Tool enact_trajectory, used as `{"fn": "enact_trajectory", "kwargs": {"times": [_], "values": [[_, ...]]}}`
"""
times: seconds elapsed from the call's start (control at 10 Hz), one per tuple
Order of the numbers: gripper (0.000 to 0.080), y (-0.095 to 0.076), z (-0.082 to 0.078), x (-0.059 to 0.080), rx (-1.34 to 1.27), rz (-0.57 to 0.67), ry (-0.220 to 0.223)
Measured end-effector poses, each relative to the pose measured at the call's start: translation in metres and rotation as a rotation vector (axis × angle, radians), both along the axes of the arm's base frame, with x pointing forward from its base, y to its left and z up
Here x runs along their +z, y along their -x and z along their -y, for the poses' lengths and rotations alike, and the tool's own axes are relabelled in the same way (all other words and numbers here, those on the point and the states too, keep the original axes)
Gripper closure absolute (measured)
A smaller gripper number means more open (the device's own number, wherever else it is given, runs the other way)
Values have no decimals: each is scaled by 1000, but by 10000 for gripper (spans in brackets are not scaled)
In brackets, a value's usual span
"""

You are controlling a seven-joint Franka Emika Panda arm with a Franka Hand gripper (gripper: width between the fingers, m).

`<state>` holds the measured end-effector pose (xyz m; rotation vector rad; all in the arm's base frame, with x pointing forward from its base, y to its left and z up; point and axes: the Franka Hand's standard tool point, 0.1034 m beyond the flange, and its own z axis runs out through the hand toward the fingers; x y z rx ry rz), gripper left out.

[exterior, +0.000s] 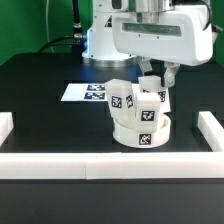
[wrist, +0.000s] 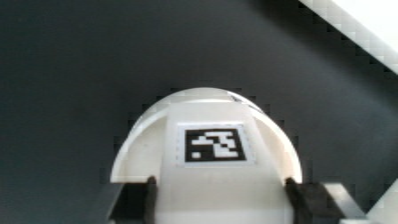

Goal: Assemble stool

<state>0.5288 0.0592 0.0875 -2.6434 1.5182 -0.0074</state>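
Observation:
The round white seat disc lies on the black table near the front rail, with a tag on its side. Two white tagged legs stand up from it, side by side. My gripper is just above the disc's far right side, on a third leg. In the wrist view my gripper is shut on this white, square-ended leg, which has a tag on its face. The dark fingers press on both of its sides. The disc is partly hidden in the wrist view.
The marker board lies flat behind the stool, at the exterior view's left. White border rails run along the front, left and right. The robot base stands at the back.

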Motion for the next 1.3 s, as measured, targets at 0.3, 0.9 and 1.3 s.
{"fn": "enact_trajectory", "kwargs": {"times": [0.3,0.9,1.3], "values": [[462,-1,1,-1,-276,0,-46],[462,-2,-4,-1,-741,-1,-107],[462,-2,-2,-2,-1107,17,-188]]}}
